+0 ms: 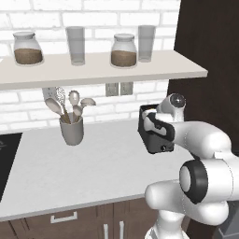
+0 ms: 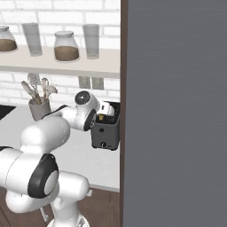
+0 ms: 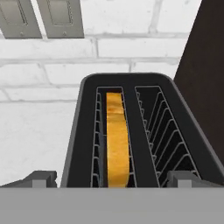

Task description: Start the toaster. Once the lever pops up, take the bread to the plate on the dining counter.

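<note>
The dark toaster (image 1: 156,142) (image 2: 105,132) stands at the right end of the grey worktop, against a dark tall panel. From above, the toaster (image 3: 74,144) shows two long slots. The golden bread (image 3: 117,140) sits upright in the left slot, while the right slot holds nothing. My gripper (image 3: 113,179) hovers just above the toaster's near end, open, with one fingertip (image 3: 41,178) on each side of the toaster's top and nothing between them. The plate and the dining counter are out of view.
A grey cup of spoons (image 1: 71,128) stands on the worktop (image 1: 93,163) to the left. Above runs a shelf (image 1: 98,70) with jars and glasses. Wall outlets (image 3: 43,17) sit behind the toaster. A tall grey panel (image 2: 177,111) walls off the right side.
</note>
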Tool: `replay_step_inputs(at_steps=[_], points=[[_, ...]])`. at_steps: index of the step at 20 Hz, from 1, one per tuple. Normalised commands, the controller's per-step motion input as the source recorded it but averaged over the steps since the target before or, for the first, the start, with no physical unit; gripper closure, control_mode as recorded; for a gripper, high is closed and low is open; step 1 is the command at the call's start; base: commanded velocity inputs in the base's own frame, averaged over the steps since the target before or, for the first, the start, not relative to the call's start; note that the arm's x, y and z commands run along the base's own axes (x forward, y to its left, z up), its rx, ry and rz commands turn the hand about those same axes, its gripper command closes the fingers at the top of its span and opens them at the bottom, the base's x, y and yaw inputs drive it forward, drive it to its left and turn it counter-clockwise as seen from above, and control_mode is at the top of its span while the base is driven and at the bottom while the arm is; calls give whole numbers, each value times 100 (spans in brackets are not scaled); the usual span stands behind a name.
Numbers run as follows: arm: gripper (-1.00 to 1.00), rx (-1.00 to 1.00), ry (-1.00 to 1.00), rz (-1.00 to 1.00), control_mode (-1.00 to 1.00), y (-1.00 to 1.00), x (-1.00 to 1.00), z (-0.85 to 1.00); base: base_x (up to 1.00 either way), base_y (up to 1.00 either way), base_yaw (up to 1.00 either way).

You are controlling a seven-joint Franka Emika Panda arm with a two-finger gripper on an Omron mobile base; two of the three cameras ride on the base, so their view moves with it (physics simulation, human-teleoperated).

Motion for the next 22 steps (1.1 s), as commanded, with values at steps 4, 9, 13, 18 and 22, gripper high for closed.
replay_step_inputs(at_steps=[4,9,13,18,22], points=[[-100,0,3,0,-100,0,24,-6,0,0,0],[-100,0,1,0,-100,0,15,-16,0,0,0],[-100,0,0,0,-100,0,14,-24,0,0,0],[-100,0,0,0,-100,0,15,-15,0,0,0],[-100,0,0,0,-100,0,14,0,0,0,0]])
